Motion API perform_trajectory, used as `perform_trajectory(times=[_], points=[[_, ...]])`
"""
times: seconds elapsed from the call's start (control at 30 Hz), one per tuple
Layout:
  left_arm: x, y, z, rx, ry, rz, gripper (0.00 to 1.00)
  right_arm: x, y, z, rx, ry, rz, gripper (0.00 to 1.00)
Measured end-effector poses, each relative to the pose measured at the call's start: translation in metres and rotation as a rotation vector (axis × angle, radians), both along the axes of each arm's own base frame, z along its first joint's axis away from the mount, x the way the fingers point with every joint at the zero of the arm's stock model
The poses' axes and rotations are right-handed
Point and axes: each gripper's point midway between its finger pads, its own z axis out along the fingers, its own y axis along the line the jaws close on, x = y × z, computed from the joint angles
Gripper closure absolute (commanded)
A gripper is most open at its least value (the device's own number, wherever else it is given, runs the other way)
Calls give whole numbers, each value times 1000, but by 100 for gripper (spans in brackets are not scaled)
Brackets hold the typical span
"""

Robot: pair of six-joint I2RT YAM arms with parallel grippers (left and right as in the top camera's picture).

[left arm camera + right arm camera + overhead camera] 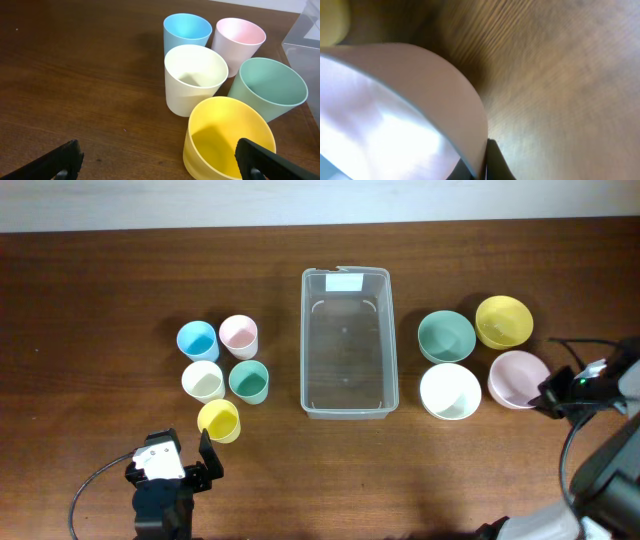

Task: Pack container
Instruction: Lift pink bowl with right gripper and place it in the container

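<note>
Dark wood grain covers the surface (pixel 90 290) in the overhead view. The container (pixel 345 395) stands at its middle, clear and empty, with its long sides running away from the robot and its white label (pixel 345 281) at the far short rim. Left of it five upright cups cluster close together: blue cup (pixel 197 340), pink cup (pixel 238 335), cream cup (pixel 203 380), green cup (pixel 249 381), and yellow cup (pixel 219 420) nearest the robot. Right of the container sit four bowls: green bowl (pixel 446 336), yellow bowl (pixel 503 321), white bowl (pixel 450 391) and pink bowl (pixel 515 375). The left arm (pixel 160 500) sits low at the near edge, its left tool (pixel 159 160) pointed toward the cups with its fingers wide apart and holding nothing. In the left wrist view the yellow cup stands just ahead, close to the right-hand finger (pixel 255 159). The right arm (pixel 610 460) reaches in from the right edge, with the right tool (pixel 552 393) at the pink bowl's right-hand rim. The right wrist view is blurred and very close: the bowl's pale wall fills the left, and one dark finger (pixel 494 162) lies against the outside of the rim. That tool is clamped on the rim.
</note>
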Motion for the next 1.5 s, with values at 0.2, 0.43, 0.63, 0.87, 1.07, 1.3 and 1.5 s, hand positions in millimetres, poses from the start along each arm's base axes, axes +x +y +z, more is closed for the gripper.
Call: perform_trajectory(times=[0.2, 0.43, 0.63, 0.87, 1.07, 1.3, 1.5], points=[[0, 0, 0, 0, 0, 0, 1, 11, 12, 105, -126, -163, 52, 96], [0, 0, 0, 0, 0, 0, 1, 55, 124, 213, -249, -484, 417, 96], [0, 0, 0, 0, 0, 0, 1, 99, 225, 211, -212, -605, 645, 96], [0, 0, 0, 0, 0, 0, 1, 156, 298, 130, -146, -558, 749, 96], [0, 0, 0, 0, 0, 0, 1, 189, 327, 65, -123, -533, 747, 96], [0, 0, 0, 0, 0, 0, 1, 215, 326, 57, -170, -596, 711, 83], [0, 0, 0, 0, 0, 0, 1, 216, 325, 57, -176, -600, 708, 44]])
